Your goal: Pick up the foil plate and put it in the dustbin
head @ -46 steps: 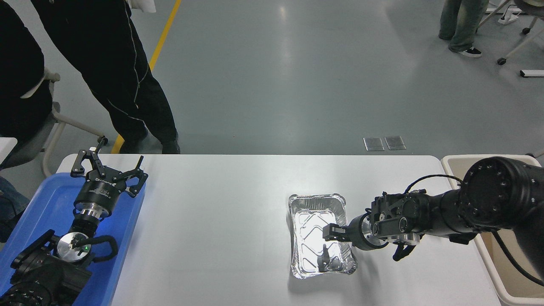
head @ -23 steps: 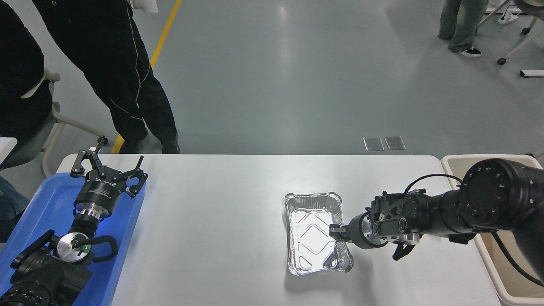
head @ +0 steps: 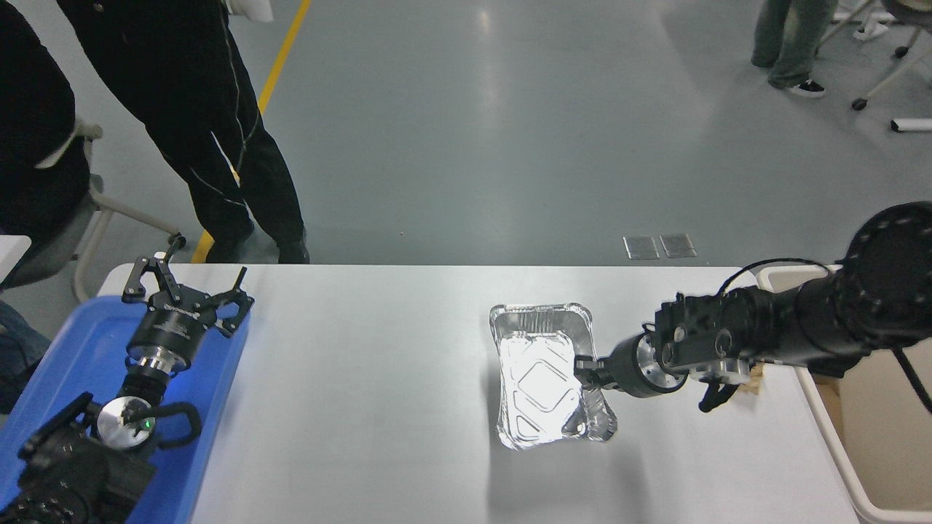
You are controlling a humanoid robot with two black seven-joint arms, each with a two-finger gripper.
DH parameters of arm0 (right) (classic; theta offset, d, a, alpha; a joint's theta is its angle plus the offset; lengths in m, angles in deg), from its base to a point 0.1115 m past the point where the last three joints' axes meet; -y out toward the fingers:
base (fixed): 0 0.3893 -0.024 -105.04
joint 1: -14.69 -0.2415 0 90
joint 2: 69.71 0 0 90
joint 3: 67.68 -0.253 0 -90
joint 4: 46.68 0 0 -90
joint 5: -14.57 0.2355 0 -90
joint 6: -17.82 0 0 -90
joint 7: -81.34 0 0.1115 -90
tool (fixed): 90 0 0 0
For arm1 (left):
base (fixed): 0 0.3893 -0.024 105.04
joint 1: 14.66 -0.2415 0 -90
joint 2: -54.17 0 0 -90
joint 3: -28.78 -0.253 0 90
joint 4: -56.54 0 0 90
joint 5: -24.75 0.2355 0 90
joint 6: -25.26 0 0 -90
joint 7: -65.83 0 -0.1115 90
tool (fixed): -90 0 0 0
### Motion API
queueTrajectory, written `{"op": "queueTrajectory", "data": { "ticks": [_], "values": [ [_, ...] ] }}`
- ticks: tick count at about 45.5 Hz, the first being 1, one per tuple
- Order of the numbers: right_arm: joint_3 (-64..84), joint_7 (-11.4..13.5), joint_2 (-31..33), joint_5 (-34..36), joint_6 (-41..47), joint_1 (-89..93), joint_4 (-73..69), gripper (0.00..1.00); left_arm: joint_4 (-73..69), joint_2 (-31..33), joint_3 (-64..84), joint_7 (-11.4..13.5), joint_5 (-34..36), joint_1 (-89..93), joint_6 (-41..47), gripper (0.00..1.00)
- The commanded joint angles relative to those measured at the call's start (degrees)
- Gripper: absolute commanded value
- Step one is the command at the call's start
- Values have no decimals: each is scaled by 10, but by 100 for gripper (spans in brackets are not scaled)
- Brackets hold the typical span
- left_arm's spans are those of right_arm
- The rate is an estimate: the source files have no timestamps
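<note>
The shiny foil plate (head: 542, 382) hangs above the white table (head: 364, 364), right of centre, tilted with its shadow on the table beneath it. My right gripper (head: 586, 370) is shut on the plate's right rim, its arm reaching in from the right edge. The beige dustbin (head: 866, 407) stands off the table's right end, partly hidden behind that arm. My left gripper (head: 186, 287) is parked open at the lower left.
A blue tray (head: 65, 364) lies under the left arm at the table's left end. A brown paper scrap (head: 753, 382) peeks out by the dustbin's rim under the right arm. People stand beyond the table's far left corner and at the top right.
My right gripper kept hold of the plate's right rim and lifted it off the table; the arm rose and swung slightly right. The left arm stayed parked.
</note>
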Motion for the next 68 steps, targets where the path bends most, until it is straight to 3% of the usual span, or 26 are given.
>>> {"op": "queueTrajectory", "data": {
  "ticks": [1,9,23,44,56,68],
  "values": [
    [62,-42,94,-16,69,-193,-130,0,0,0,0,0,0,0,0,99],
    [98,-56,149,-15,191,-362,-180,0,0,0,0,1,-1,-1,0,99],
    [110,-57,185,-13,382,-553,-190,0,0,0,0,2,-1,-1,0,99],
    [135,-56,185,-16,382,-565,-169,0,-1,0,1,3,-1,-1,0,99],
    [158,-54,231,-20,330,-405,-48,0,-1,0,1,3,-1,-1,0,99],
    [131,-54,283,-20,257,-164,169,0,0,0,0,3,-1,-1,0,99]
  ]
}}
